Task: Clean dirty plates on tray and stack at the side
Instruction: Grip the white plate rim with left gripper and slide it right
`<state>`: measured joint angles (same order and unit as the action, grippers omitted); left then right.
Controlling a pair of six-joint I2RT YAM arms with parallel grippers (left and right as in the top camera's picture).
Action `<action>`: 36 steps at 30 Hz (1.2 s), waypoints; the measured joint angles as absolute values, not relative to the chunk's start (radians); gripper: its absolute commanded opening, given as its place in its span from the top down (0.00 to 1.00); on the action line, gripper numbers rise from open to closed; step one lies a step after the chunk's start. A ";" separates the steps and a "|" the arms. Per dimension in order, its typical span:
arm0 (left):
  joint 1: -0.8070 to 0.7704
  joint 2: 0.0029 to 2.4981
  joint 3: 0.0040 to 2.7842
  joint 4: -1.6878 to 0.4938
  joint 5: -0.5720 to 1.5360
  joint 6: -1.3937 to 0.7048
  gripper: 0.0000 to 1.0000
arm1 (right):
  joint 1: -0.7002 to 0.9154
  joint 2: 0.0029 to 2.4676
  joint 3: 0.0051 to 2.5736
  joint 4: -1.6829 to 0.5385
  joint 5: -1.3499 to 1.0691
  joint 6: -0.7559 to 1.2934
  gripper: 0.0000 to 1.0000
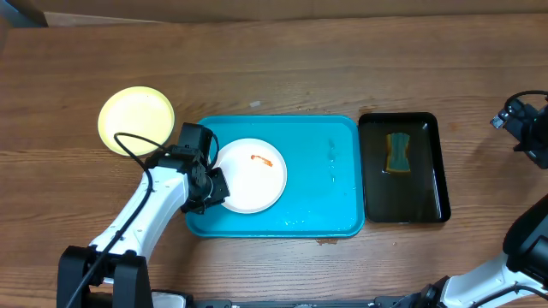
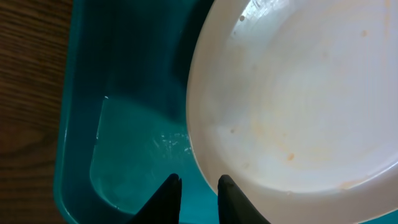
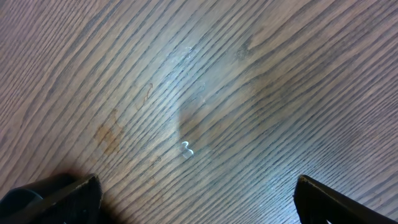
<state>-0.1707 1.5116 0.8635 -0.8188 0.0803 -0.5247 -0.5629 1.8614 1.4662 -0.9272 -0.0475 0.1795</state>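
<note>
A white plate (image 1: 248,175) with an orange-red smear (image 1: 261,158) lies on the left part of the turquoise tray (image 1: 317,171). A pale yellow plate (image 1: 135,120) rests on the wood to the left of the tray. My left gripper (image 1: 216,190) is at the white plate's lower-left rim. In the left wrist view its jaws (image 2: 199,180) stand a narrow gap apart with the plate's rim and the tray floor (image 2: 124,149) between them. The right fingertip (image 2: 227,184) lies against the plate's rim (image 2: 205,149). My right gripper (image 3: 196,182) hangs wide open over bare wood.
A black tray (image 1: 402,167) holding a sponge (image 1: 398,151) stands just right of the turquoise tray. The right arm (image 1: 527,128) is at the table's far right edge. Water drops glisten on the tray floor (image 1: 330,154).
</note>
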 measured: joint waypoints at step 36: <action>-0.171 1.512 0.849 -0.758 0.026 -0.525 0.79 | -0.563 1.861 1.466 -0.928 -0.047 0.179 0.00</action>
